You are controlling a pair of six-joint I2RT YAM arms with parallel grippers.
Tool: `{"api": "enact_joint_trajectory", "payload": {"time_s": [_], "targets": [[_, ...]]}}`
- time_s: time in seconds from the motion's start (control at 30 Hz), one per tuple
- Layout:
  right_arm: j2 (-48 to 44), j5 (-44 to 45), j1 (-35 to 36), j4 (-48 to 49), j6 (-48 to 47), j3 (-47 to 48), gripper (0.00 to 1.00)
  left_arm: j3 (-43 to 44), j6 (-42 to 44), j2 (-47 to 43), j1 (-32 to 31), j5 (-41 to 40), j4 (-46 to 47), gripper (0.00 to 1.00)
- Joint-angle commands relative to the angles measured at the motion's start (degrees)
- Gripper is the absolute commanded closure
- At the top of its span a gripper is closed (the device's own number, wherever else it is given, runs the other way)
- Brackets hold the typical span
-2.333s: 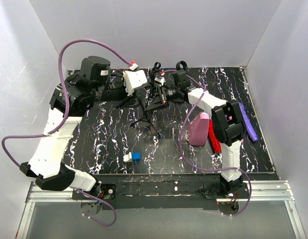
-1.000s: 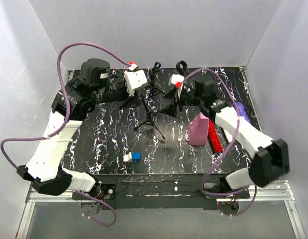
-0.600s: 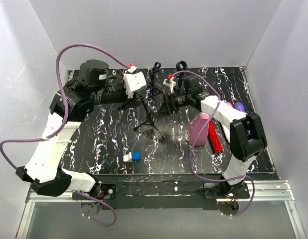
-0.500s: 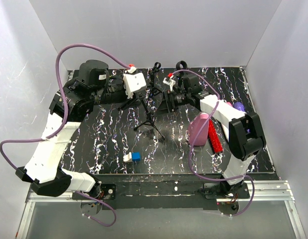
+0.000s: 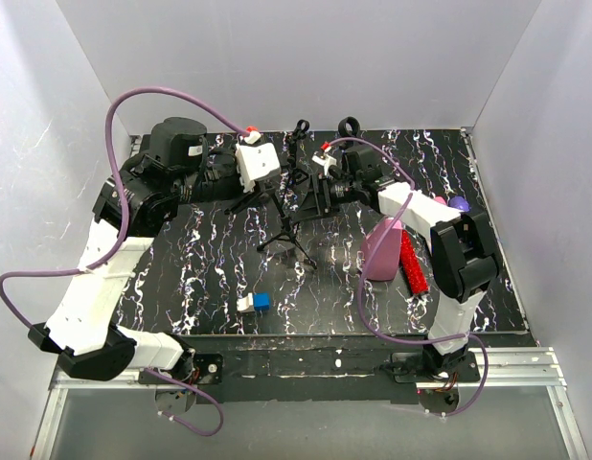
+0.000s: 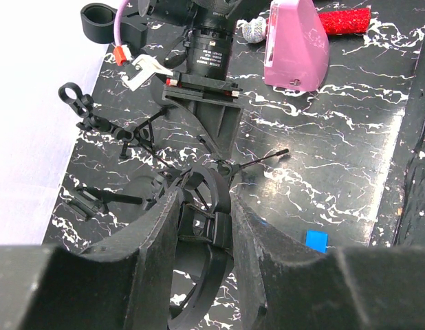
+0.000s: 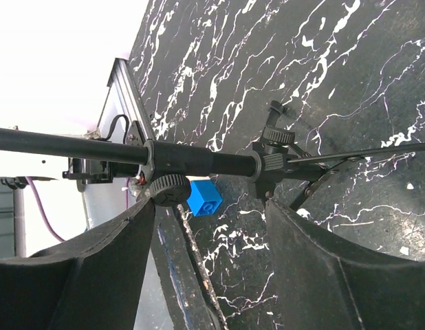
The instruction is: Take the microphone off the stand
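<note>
The stand [image 5: 286, 228] is standing on its three thin legs in the middle of the black marbled table [image 5: 181, 259], between the two arms. The left gripper [image 6: 202, 203] is reaching in at the top of the stand from the left. In the left wrist view its fingers [image 6: 147, 240] are pressing against both sides of a black ring [image 6: 205, 180] there, gripping it.

The right gripper [image 7: 211, 213] is pointing at the stand from the right, with its fingers [image 7: 95, 275] spread wide. In the right wrist view the stand's pole [image 7: 199, 161] is running crosswise just past the fingertips, and a knob [image 7: 168, 185] is sitting by one tip. Whether either finger is touching the pole cannot be told.

The microphone is lying on the table by the pink bottle. Its grey mesh head [image 6: 252, 29] is lying just beyond the pink bottle [image 5: 382, 249] at the right. The top view is showing a purple ball [image 5: 457, 203] about there, partly hidden by the right arm.

The microphone's red handle [image 5: 411, 264] is lying just beside the bottle. A blue block [image 5: 261, 302] is sitting near the front edge, touching a white block [image 5: 246, 305].
</note>
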Motion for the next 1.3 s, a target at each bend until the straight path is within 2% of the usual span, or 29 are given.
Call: {"api": "enact_joint_trajectory", "payload": {"time_s": [0.0, 0.07, 0.17, 0.33, 0.43, 0.57, 0.67, 0.97, 1.27], "targets": [[0.57, 6.02, 1.06, -1.18, -2.23, 1.23, 0.31, -0.42, -0.48, -0.73, 0.2, -0.73, -2.95, 1.0], [0.92, 12.09, 1.41, -2.86, -3.29, 0.27, 0.32, -0.42, -0.4, -0.64, 0.29, -0.73, -2.95, 1.0], [0.74, 16.67, 1.24, -3.57, -4.61, -1.84, 0.33, -0.51, -0.13, -0.73, 0.29, -0.73, -3.04, 1.0], [0.83, 17.92, 0.97, -4.71, -7.33, -2.64, 0.34, 1.07, 0.22, 0.06, 0.29, -0.2, -4.27, 1.0], [-0.57, 10.75, 0.88, -4.71, -10.92, -1.85, 0.36, 1.42, 0.4, -0.02, 0.29, -0.46, -4.62, 1.0], [-4.61, -1.92, 0.79, -4.01, -15.5, -1.58, 0.27, 1.08, 0.57, -0.03, 0.29, -0.64, -4.79, 1.0], [-5.41, -3.88, 0.71, -2.87, -12.36, -0.53, 0.25, 0.9, 0.75, 0.06, 0.29, -0.55, -4.62, 1.0], [0.56, -0.63, 0.71, 5.66, 3.73, 3.34, 0.26, 0.81, 0.93, 0.41, 0.29, 0.85, -4.53, 1.0], [3.03, 7.62, 0.53, 1.53, -0.82, -0.96, 0.31, 0.72, 0.92, 0.15, 0.29, 0.06, -4.36, 1.0]]}}
